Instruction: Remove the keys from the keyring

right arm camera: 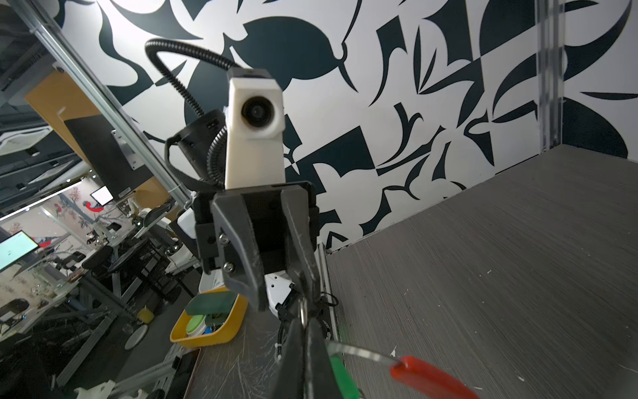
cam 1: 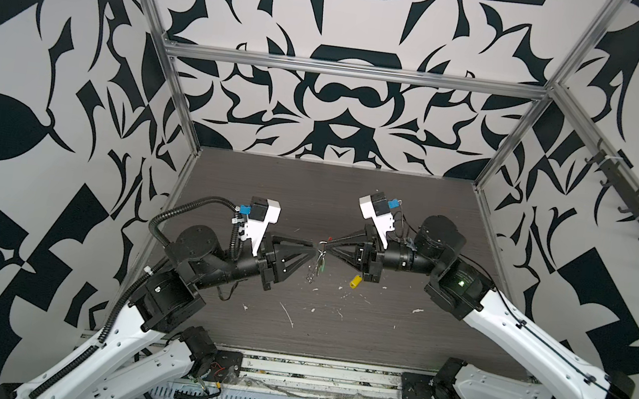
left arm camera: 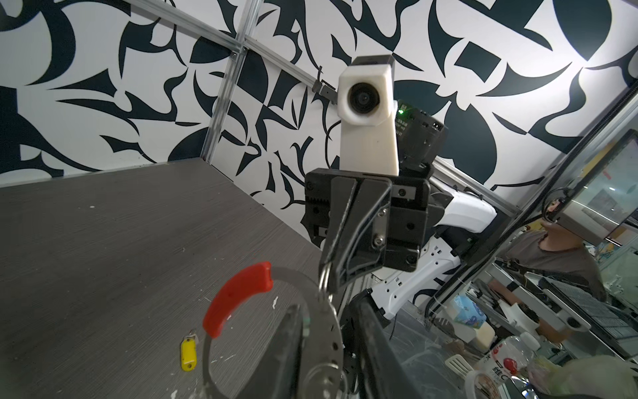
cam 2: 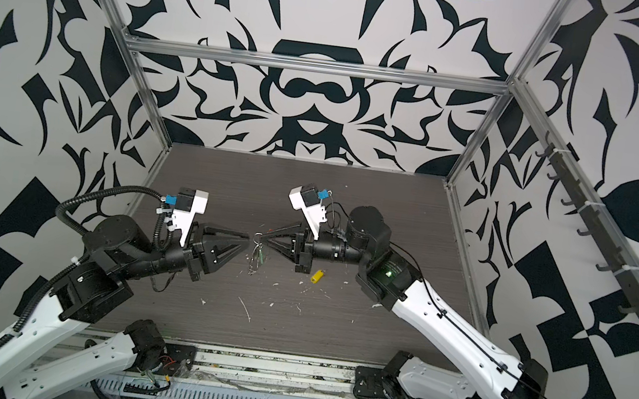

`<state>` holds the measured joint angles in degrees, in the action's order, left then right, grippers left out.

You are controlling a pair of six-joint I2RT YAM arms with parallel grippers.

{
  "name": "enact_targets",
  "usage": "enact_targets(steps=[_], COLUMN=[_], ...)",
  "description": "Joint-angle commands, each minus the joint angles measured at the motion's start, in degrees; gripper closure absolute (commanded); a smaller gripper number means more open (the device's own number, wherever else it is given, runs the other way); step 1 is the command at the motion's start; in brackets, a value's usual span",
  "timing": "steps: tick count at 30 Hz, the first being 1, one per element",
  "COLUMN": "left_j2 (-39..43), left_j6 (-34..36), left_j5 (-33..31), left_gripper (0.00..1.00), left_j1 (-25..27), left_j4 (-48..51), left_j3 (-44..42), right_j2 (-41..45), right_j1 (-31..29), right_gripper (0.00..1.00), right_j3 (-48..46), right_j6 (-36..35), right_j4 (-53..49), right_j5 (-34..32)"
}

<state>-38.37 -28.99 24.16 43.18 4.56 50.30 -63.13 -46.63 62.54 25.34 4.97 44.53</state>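
The keyring (left arm camera: 238, 300), a thin grey metal hoop with a red sleeve, hangs above the table between both grippers in both top views (cam 1: 319, 256) (cam 2: 256, 242). My right gripper (right arm camera: 303, 323) is shut on the keyring, with a small silver ring (right arm camera: 303, 312) sticking out past its tips. My left gripper (left arm camera: 326, 305) faces it with its jaws apart on either side of the hoop's flat band, and it is open in the right wrist view (right arm camera: 283, 300). The green key (right arm camera: 340, 376) hangs from the hoop. The yellow key (cam 1: 356, 281) (left arm camera: 188, 354) lies loose on the table.
White flecks and scraps (cam 1: 288, 316) dot the dark wood-grain table (cam 1: 269, 185). Patterned walls with metal posts (cam 1: 179, 106) close in three sides. A hook rail (cam 1: 635, 208) runs along the right wall. A yellow tray (right arm camera: 207, 331) sits outside the cell.
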Motion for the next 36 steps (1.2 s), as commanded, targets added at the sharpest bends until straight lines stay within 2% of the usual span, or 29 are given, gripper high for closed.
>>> enact_targets(steps=[1,6,18,29,36], left_j2=[-1.0,-2.1,-6.4,-9.1,-10.6], left_j6=[0.7,0.3,-1.8,-0.2,0.4], left_j5=[4.9,8.5,17.7,20.7,21.5], left_gripper=[0.71,0.80,0.79,0.80,0.83], left_j1=[-1.2,-2.4,-3.3,-3.3,-3.3], left_j4=[2.3,1.8,1.6,8.8,11.5], left_j3=[1.9,2.6,5.2,9.1,10.5], right_j2=[-0.3,-1.0,-3.5,-6.2,-6.9], right_j1=[0.2,0.3,0.4,0.7,0.8], right_gripper=[1.00,1.00,1.00,1.00,1.00], right_j3=[4.8,8.1,14.2,19.7,20.6], right_j6=[-6.8,-11.1,-18.2,-24.6,-25.4], right_j4=[-6.6,-13.4,-24.8,-34.7,-36.2], right_j5=[4.2,6.0,5.9,4.3,3.3])
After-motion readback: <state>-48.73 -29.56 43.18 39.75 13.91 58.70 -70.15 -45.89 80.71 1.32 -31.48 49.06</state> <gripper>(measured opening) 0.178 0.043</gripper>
